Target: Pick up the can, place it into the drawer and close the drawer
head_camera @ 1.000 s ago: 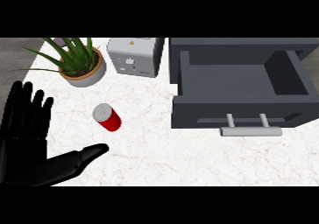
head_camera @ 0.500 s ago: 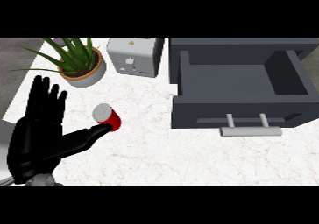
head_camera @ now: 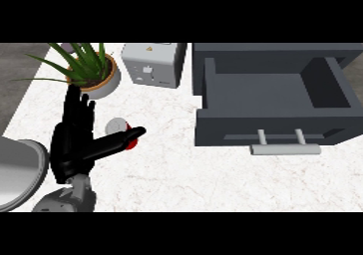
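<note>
We see the left hand (head_camera: 74, 144) at the view's left, fingers spread and pointing up, thumb stretched across the can (head_camera: 122, 131); nothing curled round it yet; the can sits on the white counter (head_camera: 214, 179) left of the open drawer (head_camera: 276, 124), its pale top just clear of the thumb; right hand not in sight. Risk, we reckon: the thumb knocks the can over or rolls it off toward the potted plant (head_camera: 92, 74) before the fingers wrap.
</note>
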Available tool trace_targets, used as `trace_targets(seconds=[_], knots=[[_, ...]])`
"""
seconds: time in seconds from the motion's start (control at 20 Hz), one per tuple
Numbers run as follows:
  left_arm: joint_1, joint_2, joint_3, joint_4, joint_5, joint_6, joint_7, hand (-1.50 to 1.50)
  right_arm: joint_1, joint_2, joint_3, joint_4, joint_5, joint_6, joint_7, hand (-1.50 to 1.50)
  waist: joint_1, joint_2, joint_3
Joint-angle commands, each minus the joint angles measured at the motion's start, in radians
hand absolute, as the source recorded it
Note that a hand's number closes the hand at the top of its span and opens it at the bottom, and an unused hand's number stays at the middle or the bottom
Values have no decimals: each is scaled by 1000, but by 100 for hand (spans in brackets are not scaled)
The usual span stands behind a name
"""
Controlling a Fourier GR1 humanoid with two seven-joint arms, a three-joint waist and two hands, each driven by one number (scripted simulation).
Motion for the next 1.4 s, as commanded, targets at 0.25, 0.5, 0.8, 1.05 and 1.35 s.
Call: trace_targets(seconds=[0.25,0.5,0.8,1.05,1.35], knots=[[-15,0,-17,224,100,69,-190,-150,9,3,-61,-14,-57,66,43,-150,0,0,0],[38,0,21,309,139,41,-330,-150,-13,8,-65,-93,-88,19,131,-150,1,0,0],[91,0,97,389,196,-37,-452,-150,-17,29,-103,-15,-45,90,53,-150,3,-1,0],[118,0,103,464,244,-77,-527,-150,4,67,-129,-10,-49,140,22,-150,2,-1,0],[1,7,201,716,307,-183,-650,-150,-51,63,-124,-34,-47,103,92,-150,2,1,0]])
